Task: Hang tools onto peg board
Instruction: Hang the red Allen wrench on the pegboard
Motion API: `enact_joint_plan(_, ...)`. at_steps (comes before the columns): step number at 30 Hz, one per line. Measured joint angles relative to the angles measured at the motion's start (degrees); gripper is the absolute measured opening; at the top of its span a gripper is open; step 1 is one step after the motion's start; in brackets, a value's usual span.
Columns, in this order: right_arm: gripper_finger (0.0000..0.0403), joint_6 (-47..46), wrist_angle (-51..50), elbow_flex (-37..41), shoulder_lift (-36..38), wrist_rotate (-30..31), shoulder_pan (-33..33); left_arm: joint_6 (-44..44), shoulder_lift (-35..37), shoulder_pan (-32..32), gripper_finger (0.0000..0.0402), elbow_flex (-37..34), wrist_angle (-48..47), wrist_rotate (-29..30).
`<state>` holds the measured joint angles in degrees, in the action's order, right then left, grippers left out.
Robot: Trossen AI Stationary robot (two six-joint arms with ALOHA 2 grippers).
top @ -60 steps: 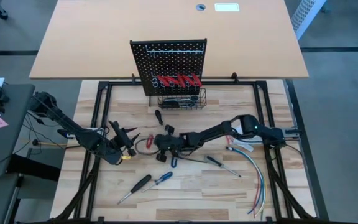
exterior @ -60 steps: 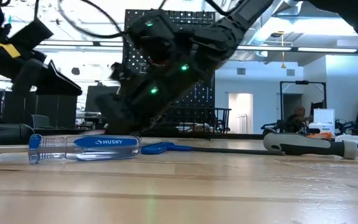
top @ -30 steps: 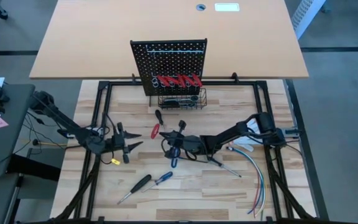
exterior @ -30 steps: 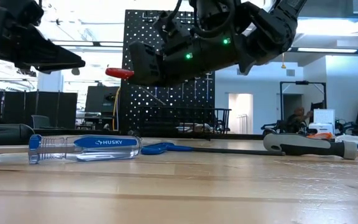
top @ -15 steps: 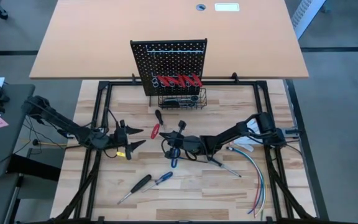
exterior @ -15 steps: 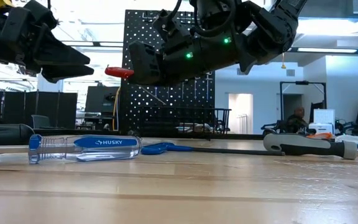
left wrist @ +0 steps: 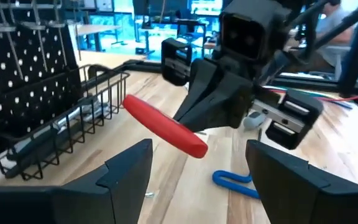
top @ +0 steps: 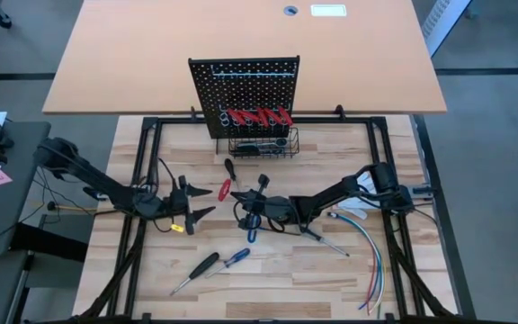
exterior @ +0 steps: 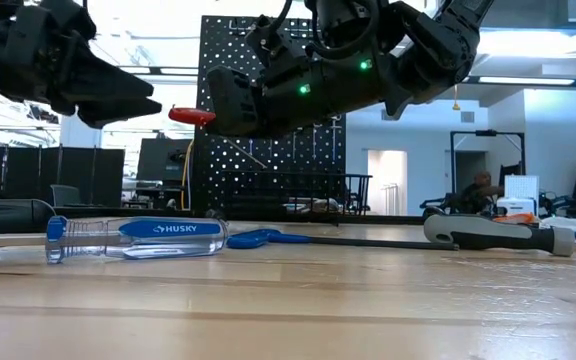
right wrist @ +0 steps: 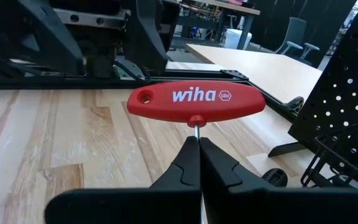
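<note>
The red T-handle key [right wrist: 196,102] is clamped by its shaft in the right gripper [top: 257,200] above mid-worktop, while the left gripper [top: 198,202], now spread wider, is brought nearer for an apparent handover toward the peg board [top: 244,85].

A red T-handle tool [right wrist: 196,102] is up in the air. Red T-handle tools hang on the black peg board [top: 244,81]. Blue [exterior: 136,238] and black screwdrivers [top: 203,264] lie flat near the bench's front edge.
</note>
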<state>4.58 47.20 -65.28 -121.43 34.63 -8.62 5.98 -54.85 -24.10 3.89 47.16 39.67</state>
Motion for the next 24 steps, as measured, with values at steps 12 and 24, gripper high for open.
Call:
enact_joint_plan(12, 0.0000, 0.41, -0.02, -0.02, 0.00, -0.02, -0.39, 8.41, -12.56, 1.63, 0.0256, 4.31, 7.70, 4.24)
enact_joint_plan(24, 0.0000, 0.48, -0.02, -0.02, 0.00, -0.01, -0.37, 9.75, -18.95, 3.30, 0.0219, 6.65, 8.41, 2.79)
